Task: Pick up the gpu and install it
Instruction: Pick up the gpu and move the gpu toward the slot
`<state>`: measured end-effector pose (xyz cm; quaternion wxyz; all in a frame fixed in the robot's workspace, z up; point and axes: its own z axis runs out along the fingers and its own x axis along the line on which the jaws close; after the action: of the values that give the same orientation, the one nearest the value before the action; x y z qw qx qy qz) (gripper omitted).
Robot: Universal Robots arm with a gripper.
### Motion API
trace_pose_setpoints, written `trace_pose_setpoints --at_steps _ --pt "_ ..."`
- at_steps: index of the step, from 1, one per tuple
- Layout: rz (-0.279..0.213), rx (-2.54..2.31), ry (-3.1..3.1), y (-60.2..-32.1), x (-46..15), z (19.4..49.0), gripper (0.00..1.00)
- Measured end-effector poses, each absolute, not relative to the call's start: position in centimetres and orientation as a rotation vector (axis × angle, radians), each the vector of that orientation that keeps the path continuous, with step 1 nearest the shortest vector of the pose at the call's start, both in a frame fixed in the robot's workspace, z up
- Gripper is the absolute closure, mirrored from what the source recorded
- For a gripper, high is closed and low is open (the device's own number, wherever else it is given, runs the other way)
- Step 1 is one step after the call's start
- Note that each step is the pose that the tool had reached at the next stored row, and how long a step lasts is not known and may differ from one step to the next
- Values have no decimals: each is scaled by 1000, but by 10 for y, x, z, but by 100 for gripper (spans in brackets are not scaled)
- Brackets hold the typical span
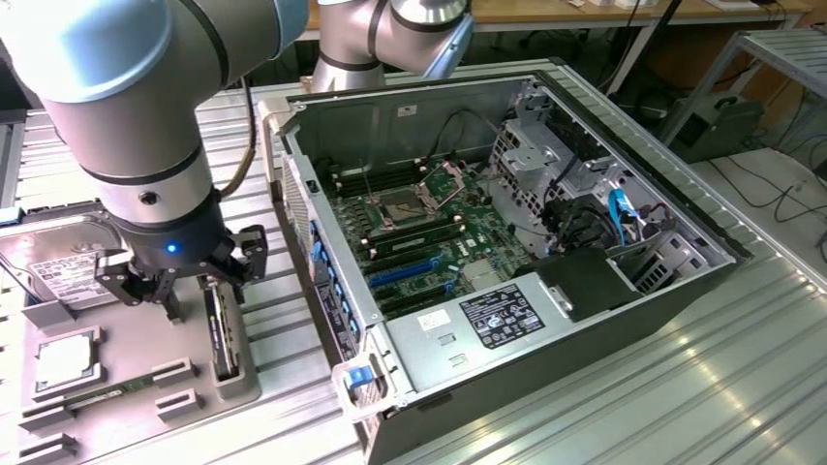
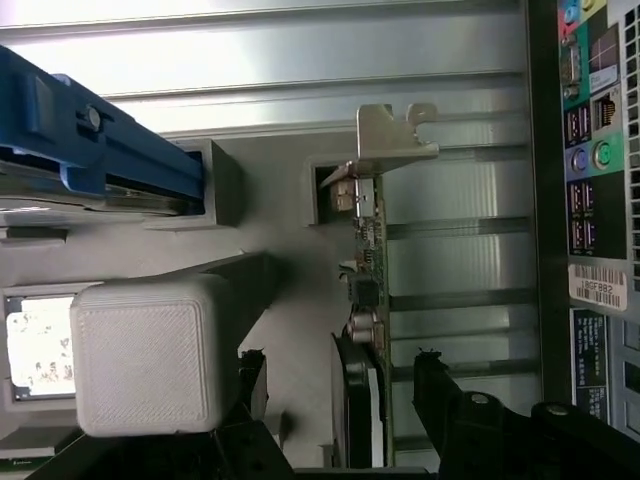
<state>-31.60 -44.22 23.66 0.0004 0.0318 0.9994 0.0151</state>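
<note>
Beside the open computer case, at the grey parts tray's nearest edge, the gpu is stood on edge in a slot. It is straddled by the wide-open gripper, which should be centred and lowered squarely before being closed.

The gpu is a slim black card standing upright on its long edge, seated in a narrow slot of the grey tray — at the tray's edge on the exterior view's right, running along that edge. From the wrist view it is seen edge-on: a thin green board lined with small parts, with a round black fan bulging from one face. A silver bracket caps one end, its tip bent over — that end rests in a grey pocket of the tray.
</note>
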Motion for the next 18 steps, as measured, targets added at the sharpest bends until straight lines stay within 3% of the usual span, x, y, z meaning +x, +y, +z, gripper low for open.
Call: trace_pose_setpoints --at_steps 18 --pt "47 116 3139 -442 -313 228 30"
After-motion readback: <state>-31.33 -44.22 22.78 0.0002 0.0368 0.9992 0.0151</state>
